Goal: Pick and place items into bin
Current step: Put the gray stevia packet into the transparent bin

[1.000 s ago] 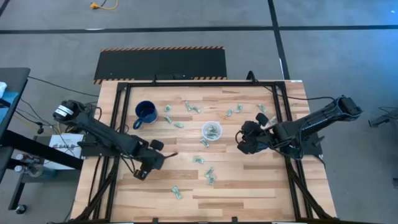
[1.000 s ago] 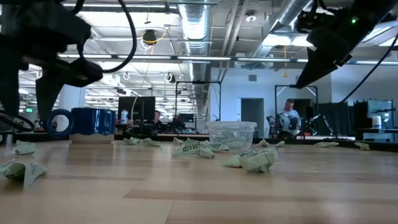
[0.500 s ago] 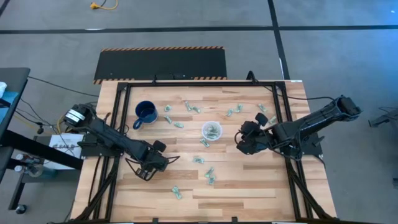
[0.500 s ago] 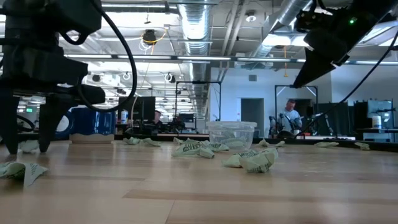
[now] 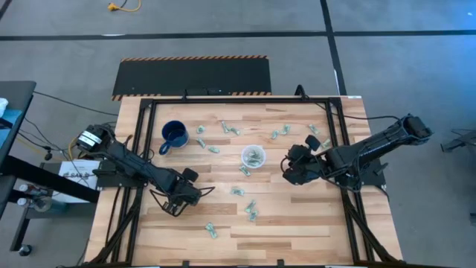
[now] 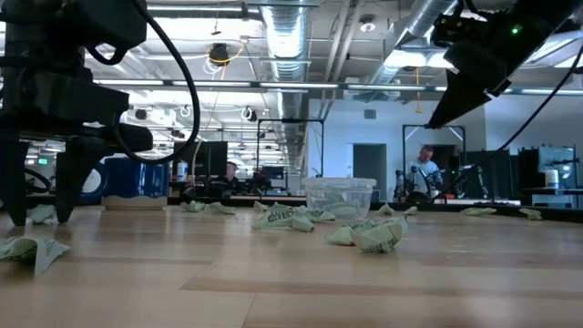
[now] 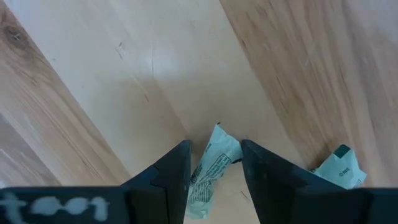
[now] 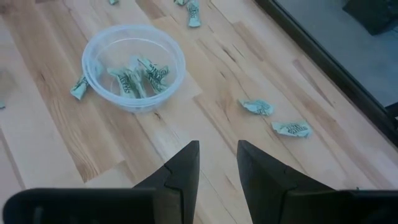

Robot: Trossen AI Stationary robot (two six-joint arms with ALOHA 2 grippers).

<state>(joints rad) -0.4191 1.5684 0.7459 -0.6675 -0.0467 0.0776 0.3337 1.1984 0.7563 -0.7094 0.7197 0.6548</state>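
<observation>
The wooden table (image 5: 297, 223) carries everything here. The left gripper (image 7: 214, 163) stands low on it, fingers spread around one green-and-white wrapped piece (image 7: 213, 167) and not yet pressed on it, probably to pick it. Another wrapped piece (image 7: 339, 168) lies just beside. The clear plastic cup (image 8: 134, 65), already holding a few pieces, stands near the table's middle. The right gripper (image 8: 217, 163) hovers near the cup, fingers apart and empty, probably waiting. The blue mug (image 5: 175, 135) stands well apart.
</observation>
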